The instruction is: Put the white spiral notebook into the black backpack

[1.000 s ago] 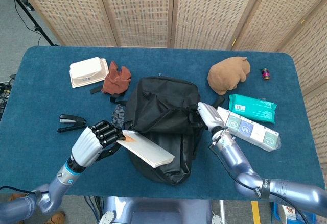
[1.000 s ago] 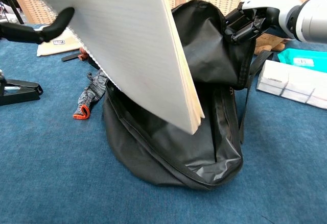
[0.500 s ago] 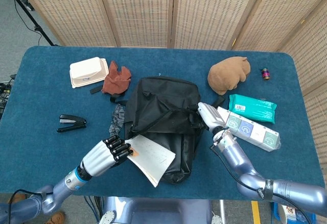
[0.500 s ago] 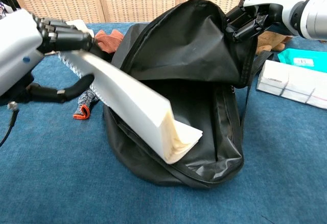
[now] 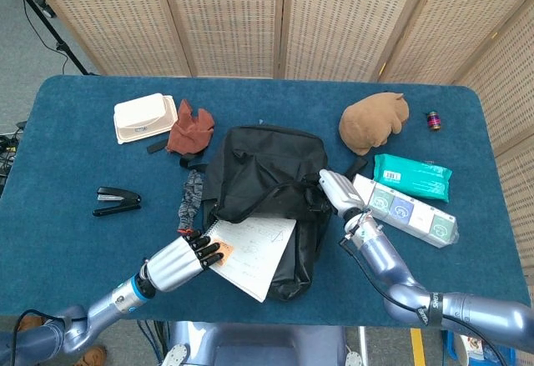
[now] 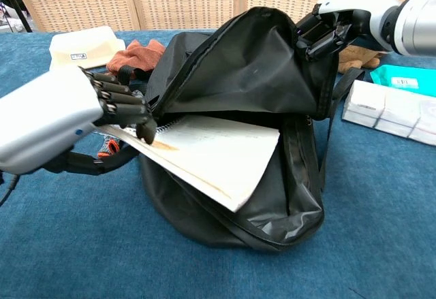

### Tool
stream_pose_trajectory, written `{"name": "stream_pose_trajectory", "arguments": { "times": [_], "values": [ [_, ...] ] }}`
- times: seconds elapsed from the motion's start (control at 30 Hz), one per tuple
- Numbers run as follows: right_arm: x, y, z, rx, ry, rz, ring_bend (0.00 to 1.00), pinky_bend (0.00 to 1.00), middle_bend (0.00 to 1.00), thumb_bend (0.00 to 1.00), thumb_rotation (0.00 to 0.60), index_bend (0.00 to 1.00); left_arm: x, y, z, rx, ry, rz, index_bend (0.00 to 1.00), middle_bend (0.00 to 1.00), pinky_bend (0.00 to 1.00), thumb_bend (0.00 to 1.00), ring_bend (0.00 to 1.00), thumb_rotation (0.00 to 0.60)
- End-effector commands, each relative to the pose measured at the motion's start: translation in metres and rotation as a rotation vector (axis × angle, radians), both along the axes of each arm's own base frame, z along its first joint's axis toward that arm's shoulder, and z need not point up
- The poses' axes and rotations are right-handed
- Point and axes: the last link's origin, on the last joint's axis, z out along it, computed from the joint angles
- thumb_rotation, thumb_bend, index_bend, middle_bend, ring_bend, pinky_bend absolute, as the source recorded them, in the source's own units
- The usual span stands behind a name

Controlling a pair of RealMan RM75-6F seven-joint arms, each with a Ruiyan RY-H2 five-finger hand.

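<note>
Left robot hand (image 6: 102, 112) gripping the spiral edge of the white spiral notebook (image 6: 211, 152), now tipped down flat and pushed partway into the mouth of the black backpack (image 6: 252, 74), no longer held up high and tilted. Right robot hand (image 6: 330, 26) pinching the top flap of the backpack, keeping the mouth wide open. Probably just a push deeper left, since the near end of the notebook pokes out of the backpack.

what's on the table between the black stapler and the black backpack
In the head view, between the stapler and the backpack lies a small grey rolled cloth with an orange end on otherwise bare blue table.
</note>
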Motion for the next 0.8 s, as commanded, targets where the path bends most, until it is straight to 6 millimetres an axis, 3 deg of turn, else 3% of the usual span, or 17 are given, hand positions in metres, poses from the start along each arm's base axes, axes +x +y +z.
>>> {"name": "stream_pose_trajectory", "arguments": {
  "times": [0.03, 0.3, 0.8],
  "values": [
    [0.001, 0.0, 0.001, 0.002, 0.004, 0.001, 0.43, 0.61, 0.53, 0.69, 0.6, 0.62, 0.006, 0.0, -0.009, 0.017, 0.028, -0.011, 0.83, 0.65, 0.57, 0.47, 0.57, 0.6],
    [0.002, 0.002, 0.002, 0.01, 0.003, -0.002, 0.43, 0.61, 0.53, 0.7, 0.6, 0.62, 0.02, 0.001, -0.031, 0.097, 0.148, 0.0, 0.83, 0.68, 0.59, 0.47, 0.59, 0.6],
    [0.008, 0.012, 0.002, 0.03, 0.004, 0.031, 0.43, 0.61, 0.53, 0.7, 0.6, 0.62, 0.038, 0.023, -0.068, 0.085, 0.239, 0.14, 0.83, 0.68, 0.6, 0.47, 0.59, 0.6]
  ]
}}
